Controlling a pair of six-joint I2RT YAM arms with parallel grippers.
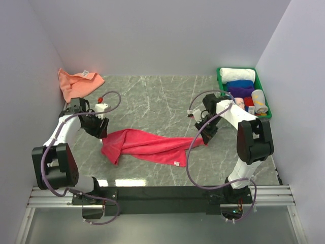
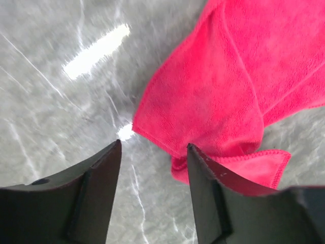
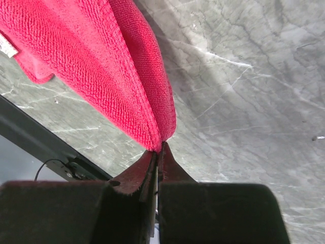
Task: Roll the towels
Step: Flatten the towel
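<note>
The crimson pink towel (image 1: pixel 147 145) lies stretched across the middle of the worktop (image 1: pixel 152 96), its right end pinched in the tightly closed right claw (image 3: pixel 159 151), seemingly to anchor it, while the left claw (image 2: pixel 152 148), jaws parted and holding nothing, hovers at its left corner.

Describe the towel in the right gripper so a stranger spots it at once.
On the marbled table, look to the middle. The crimson towel lies stretched there, one end pinched in the right gripper. The orange towel is crumpled in the far-left corner; rolled towels sit in the green tray.
</note>
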